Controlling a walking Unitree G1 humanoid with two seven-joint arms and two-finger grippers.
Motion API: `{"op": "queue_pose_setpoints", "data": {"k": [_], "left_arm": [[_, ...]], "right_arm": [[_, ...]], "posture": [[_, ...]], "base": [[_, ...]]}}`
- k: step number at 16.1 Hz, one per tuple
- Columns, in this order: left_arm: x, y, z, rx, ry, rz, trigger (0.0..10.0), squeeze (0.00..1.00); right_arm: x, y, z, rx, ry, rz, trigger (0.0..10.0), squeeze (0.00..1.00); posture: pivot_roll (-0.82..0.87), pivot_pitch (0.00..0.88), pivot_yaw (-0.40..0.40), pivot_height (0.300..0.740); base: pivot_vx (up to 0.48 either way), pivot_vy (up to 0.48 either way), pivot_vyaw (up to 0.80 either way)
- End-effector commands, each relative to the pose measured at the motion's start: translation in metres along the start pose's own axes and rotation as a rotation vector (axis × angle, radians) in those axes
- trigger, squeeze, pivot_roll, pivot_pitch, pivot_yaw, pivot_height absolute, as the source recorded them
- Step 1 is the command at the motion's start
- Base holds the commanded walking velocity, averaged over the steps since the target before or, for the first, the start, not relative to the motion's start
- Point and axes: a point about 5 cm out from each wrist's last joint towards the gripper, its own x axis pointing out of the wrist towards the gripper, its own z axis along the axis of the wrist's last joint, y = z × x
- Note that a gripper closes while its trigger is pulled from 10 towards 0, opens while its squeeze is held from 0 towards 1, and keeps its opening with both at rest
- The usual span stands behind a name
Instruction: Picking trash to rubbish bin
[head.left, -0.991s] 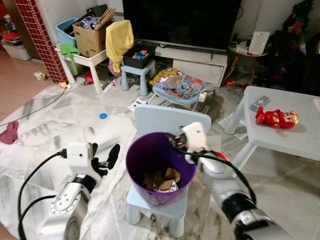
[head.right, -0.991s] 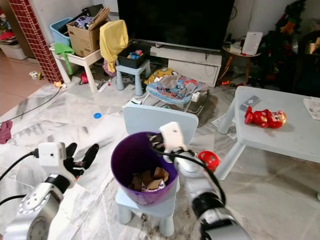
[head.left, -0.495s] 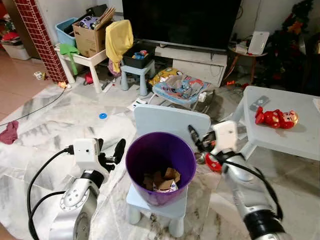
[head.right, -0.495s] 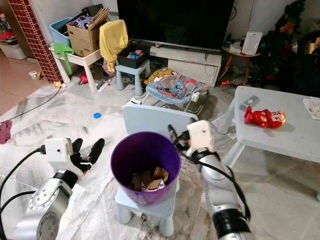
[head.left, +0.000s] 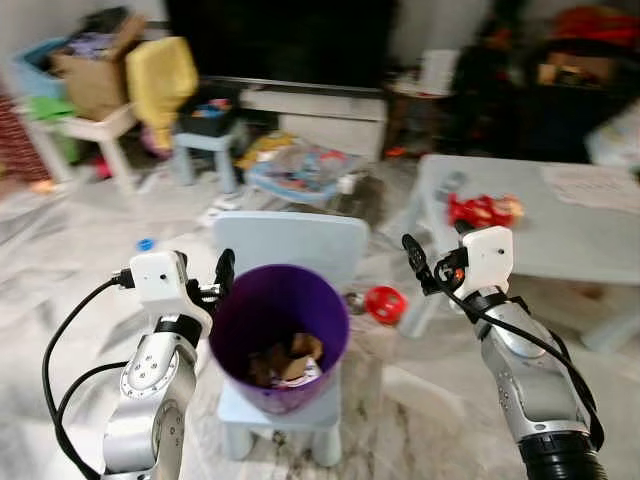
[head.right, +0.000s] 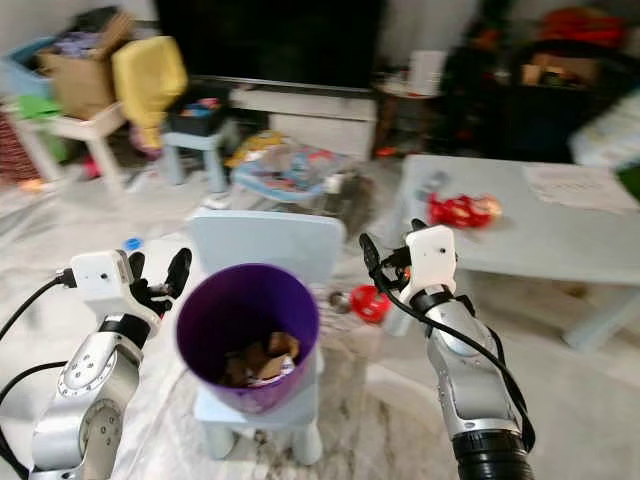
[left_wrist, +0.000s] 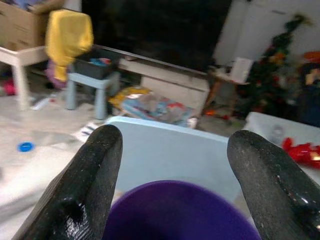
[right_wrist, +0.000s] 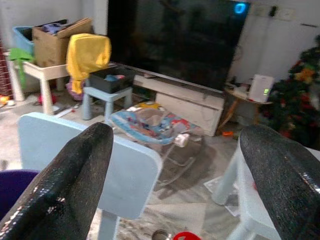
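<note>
1. Both eye views are smearing w/ motion blur; even indoor light, soft shadows.
2. Wrist views are blurring too; big black flat-screen TV (right_wrist: 170, 40) is showing a small blue glare spot.

Red toy (head.left: 484, 210) on grey table (head.left: 560, 235) – yellow cloth (head.left: 165, 75), cardboard box (head.left: 88, 75)

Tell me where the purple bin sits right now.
In the head views the purple bin stands on the seat of a small pale blue chair, straight ahead between the two arms, with the left gripper close beside its rim and scraps of trash inside.
</note>
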Motion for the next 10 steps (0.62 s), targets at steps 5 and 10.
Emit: {"op": "queue_pose_setpoints", "data": {"k": [5,10], "left_arm": [[0.0007,-0.0028,-0.0005,-0.045,0.013,-0.009,10.0,0.00],[0.0012,-0.0018,-0.0015,-0.073,0.021,-0.008,10.0,0.00]], "right_arm": [[-0.0031,-0.0015,0.0094,0.006,0.004,-0.006,10.0,0.00],[-0.0047,-0.0014,0.0131,0.010,0.000,-0.011,10.0,0.00]], "posture": [[0.03,0.000,-0.070,0.740],[0.03,0.000,-0.069,0.740]], "base": [[0.000,0.000,-0.78],[0.000,0.000,-0.28]]}}
